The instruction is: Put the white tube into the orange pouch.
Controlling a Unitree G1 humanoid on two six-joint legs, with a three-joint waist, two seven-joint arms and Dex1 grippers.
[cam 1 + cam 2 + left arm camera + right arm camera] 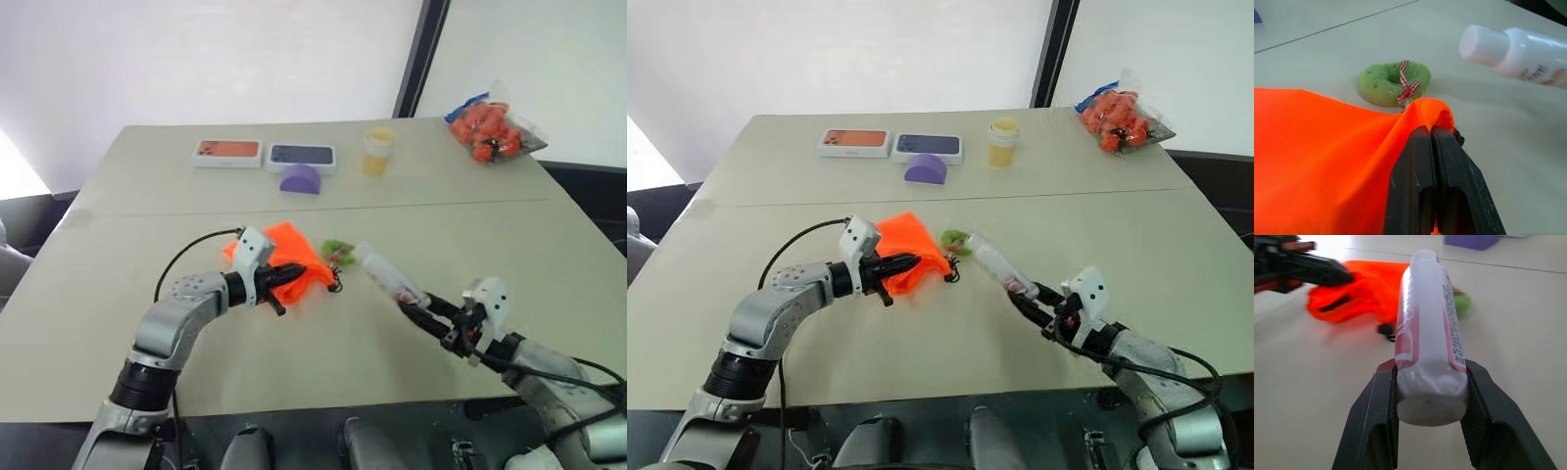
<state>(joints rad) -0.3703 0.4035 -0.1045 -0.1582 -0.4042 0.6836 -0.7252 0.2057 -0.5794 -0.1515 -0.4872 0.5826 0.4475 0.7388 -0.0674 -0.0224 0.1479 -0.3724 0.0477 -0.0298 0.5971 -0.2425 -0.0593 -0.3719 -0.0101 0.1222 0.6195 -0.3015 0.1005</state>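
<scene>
Facing pouch [292,262] rim: tube [387,275], clear gap btwn.

A wide, matte beige rectangular table [118,294] occupies the foreground; a thin seam crosses its top from side to side. Behind it stands a plain white wall [196,59], divided by a dark vertical post [419,59]. Bright daylight enters at the far left edge. Dark flooring borders the table.

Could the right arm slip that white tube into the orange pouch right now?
Probably not yet: the right gripper holds the white tube aimed at the orange pouch, path clear, but the left gripper pinches its rim without a visibly gaping mouth.
</scene>
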